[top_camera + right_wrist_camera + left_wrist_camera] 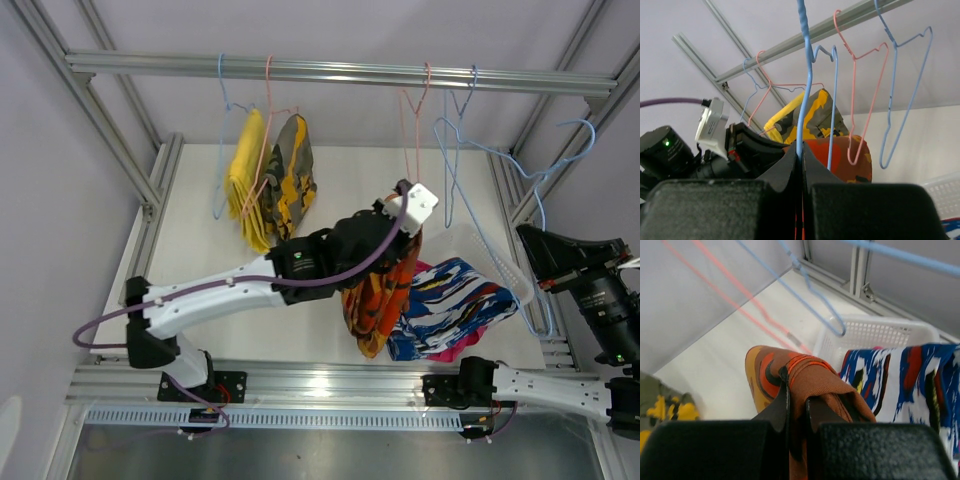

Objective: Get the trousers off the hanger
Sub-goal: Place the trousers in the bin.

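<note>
Above the white tabletop (200, 290), the left gripper (797, 407) pinches a fold of the orange-red trousers (812, 372), while the right gripper (801, 156) seems clamped on a blue hanger (804, 110).

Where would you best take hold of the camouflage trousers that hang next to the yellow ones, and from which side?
Probably pinch the lower hanging bundle of the camouflage trousers, coming from their open side, on the right in the top view. The yellow trousers crowd their left, while the cloth droops thick and free below, so a grip there could pull them off.
</note>
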